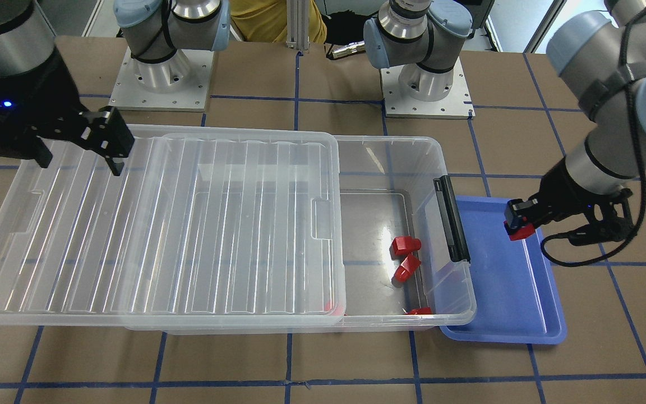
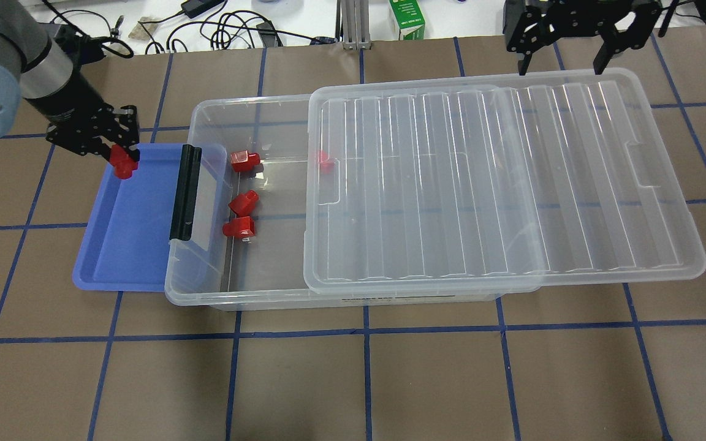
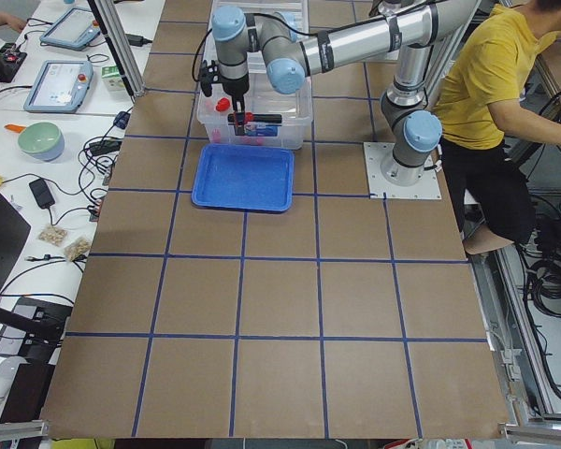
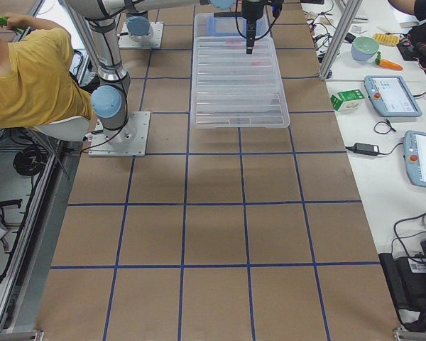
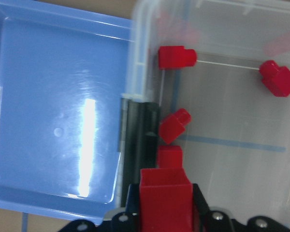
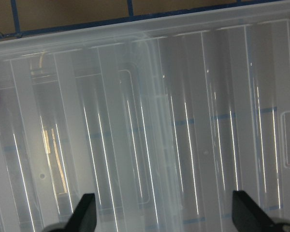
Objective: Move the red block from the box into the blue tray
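My left gripper (image 2: 121,158) is shut on a red block (image 2: 124,165) and holds it above the far end of the blue tray (image 2: 126,245). The block also shows in the front view (image 1: 520,232) and the left wrist view (image 5: 165,198). The tray (image 1: 516,292) lies against the latch end of the clear box (image 2: 206,294). Three more red blocks (image 2: 244,202) lie in the box's open part, and another (image 2: 324,159) sits under the lid's edge. My right gripper (image 2: 561,61) is open and empty over the far end of the slid-back lid (image 2: 482,184).
The lid (image 1: 160,224) covers most of the box and overhangs its far end. A black bar latch (image 2: 184,193) stands on the box's end wall beside the tray. Both arm bases (image 1: 160,84) stand behind the box. A person in yellow (image 3: 505,84) sits behind the robot.
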Controlling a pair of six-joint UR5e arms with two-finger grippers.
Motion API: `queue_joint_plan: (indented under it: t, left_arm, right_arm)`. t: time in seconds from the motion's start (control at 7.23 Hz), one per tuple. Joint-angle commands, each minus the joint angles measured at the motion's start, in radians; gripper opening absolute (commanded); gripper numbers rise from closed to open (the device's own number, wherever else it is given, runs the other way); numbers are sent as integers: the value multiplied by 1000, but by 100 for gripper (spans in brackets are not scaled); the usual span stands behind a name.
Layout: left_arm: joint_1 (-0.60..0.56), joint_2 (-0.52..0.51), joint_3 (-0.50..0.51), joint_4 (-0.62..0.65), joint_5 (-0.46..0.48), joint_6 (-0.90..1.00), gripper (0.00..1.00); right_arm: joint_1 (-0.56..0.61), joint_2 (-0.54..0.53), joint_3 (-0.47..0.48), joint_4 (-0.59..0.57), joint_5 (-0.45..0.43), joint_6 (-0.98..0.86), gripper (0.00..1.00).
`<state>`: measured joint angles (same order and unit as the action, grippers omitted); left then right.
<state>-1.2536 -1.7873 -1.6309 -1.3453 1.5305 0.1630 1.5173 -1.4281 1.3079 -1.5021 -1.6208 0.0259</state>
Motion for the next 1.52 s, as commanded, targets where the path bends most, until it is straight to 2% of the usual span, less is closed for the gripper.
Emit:
queue_joint_plan:
  t: [0.0,0.28,0.42,0.55,0.69,0.97,1.11,1.38]
  left_arm:
    - [86,-107,-62,132,-6,125,0]
    - [89,-136,-180,263,-3,130,0]
    - [89,-141,-197,267,-4,127,9]
    - [88,-144,-193,268,-7,122,95]
    - [86,-139,-181,264,-6,121,99]
    - [66,-100,-134,227,0,116,99]
    - [57,-62,-74,118,-3,104,99]
    - [-15,20,52,-65,7,73,99]
  right_arm:
    - [-191,-3,-3,14,2,-236,100]
    - [-367,-2,4,16,9,-448,100]
    - [-452,6,10,7,16,-606,100]
    - [-509,12,14,0,16,-639,100]
    - [-520,26,71,-13,21,-638,100]
    - [-520,52,268,-258,21,-638,100]
    - [-522,82,345,-359,19,-639,100]
    - [-520,84,366,-382,19,-638,100]
